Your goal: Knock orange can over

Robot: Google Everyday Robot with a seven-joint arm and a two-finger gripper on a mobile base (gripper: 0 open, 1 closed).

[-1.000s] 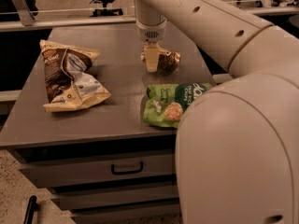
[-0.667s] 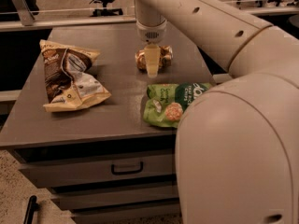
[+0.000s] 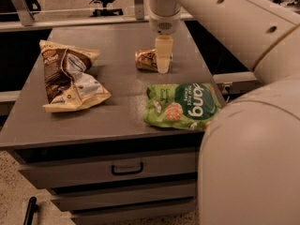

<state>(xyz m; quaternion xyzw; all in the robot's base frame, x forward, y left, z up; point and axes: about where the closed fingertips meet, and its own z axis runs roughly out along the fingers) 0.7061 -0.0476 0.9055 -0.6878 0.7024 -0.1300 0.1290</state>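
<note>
The green snack bag point(image 3: 183, 106) on the bench point(image 3: 117, 36) carried large white lettering, sideways to the camera, that seemed to read "Dang". The brown-and-cream snack bag point(image 3: 70, 76) bore small pale print near its top, too small to read. The orange can point(image 3: 146, 60), right beside the gripper point(image 3: 162, 65), showed no legible label.
</note>
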